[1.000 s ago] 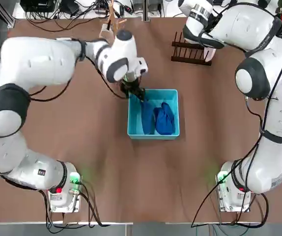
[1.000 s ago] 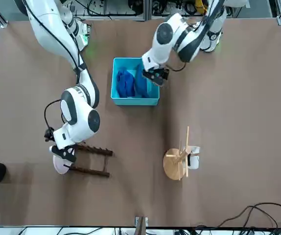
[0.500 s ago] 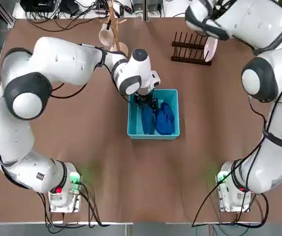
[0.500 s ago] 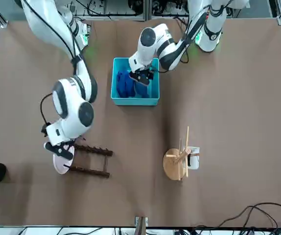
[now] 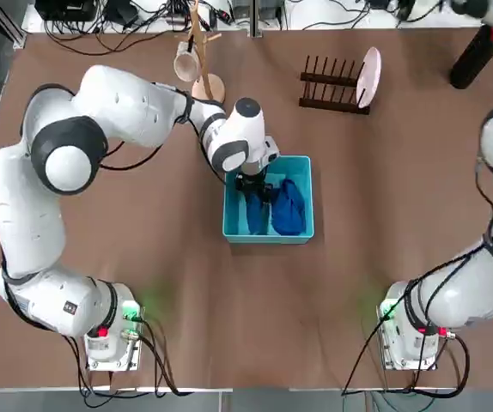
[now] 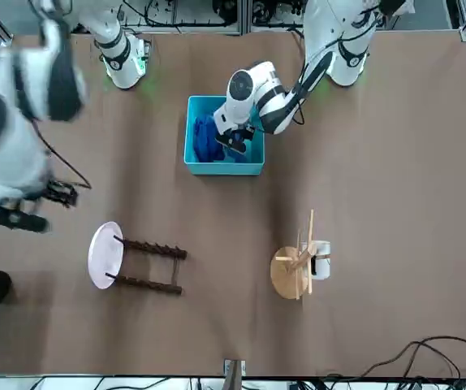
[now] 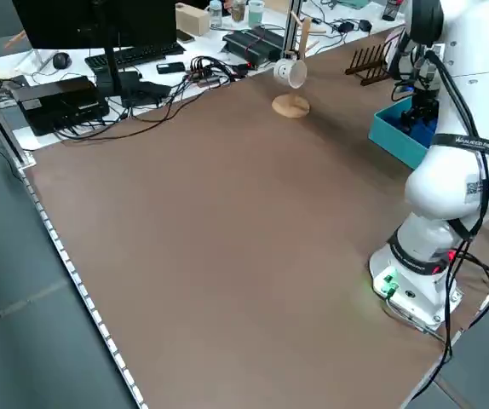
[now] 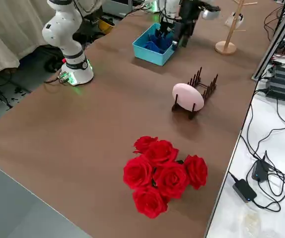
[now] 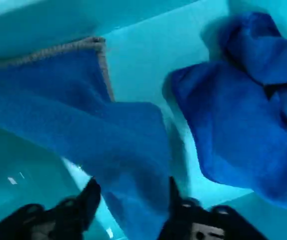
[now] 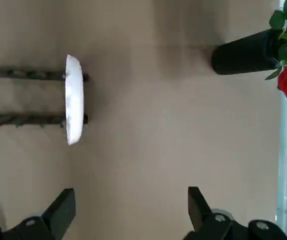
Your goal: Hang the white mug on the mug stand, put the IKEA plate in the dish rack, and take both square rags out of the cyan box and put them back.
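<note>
Your left gripper (image 9: 133, 185) is down in the cyan box (image 5: 308, 232), jaws apart with one dark blue rag (image 9: 118, 135) running between them; you can't count on a firm grip from this. The other dark blue rag (image 9: 238, 120) lies crumpled on the box floor, to that claw's right. Your right gripper (image 10: 132, 200) stands open and holds nothing, off to the right of the dark brown dish rack (image 5: 337, 106).

The IKEA plate (image 8: 187, 97) stands on edge in the end of the rack nearest your right claw, to that claw's left, so you can take that part as done. Beyond your left claw and a little to its left, the white mug (image 5: 186, 64) is up on a peg of the wooden mug stand (image 5: 216, 87), clear of the table; that looks done too.

What remains appears to be the rags. Both are in the box, and you can't tell from here whether either has had its trip out and back. If this is the lift, close on the cloth between your left jaws and check the pinch before rising: a shallow hold on soft cloth could slip.
</note>
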